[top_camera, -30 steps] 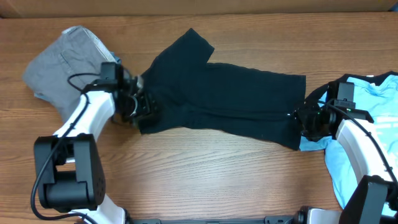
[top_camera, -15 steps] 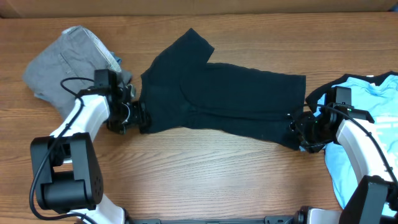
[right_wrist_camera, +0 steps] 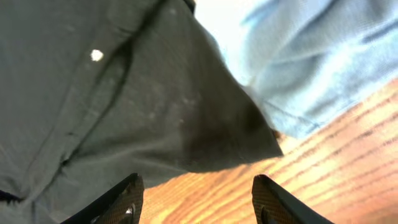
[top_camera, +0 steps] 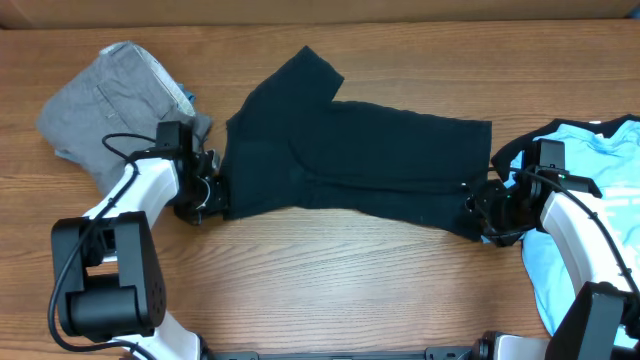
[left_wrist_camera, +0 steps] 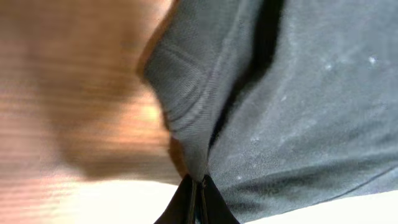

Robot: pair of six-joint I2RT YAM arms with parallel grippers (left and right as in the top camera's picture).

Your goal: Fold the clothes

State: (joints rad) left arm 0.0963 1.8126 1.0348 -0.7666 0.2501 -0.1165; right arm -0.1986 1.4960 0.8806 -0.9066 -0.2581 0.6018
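Overhead, a plain black fabric T-shirt is lying near the far counter edge; left fingers are clamping it, right fingers are gaping apart.

The surface was warm brown wood, its grain running side to side. Along its far edge ran a paler tan strip. Both wrist views caught patches of the same wood.

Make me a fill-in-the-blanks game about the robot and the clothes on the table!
1. The left claw is pinched shut on a shirt whose colour is ____.
2. The right claw is not shut, it is ____.
3. The grey garment lies on the robot's ____ side.

Missing words: black; open; left.
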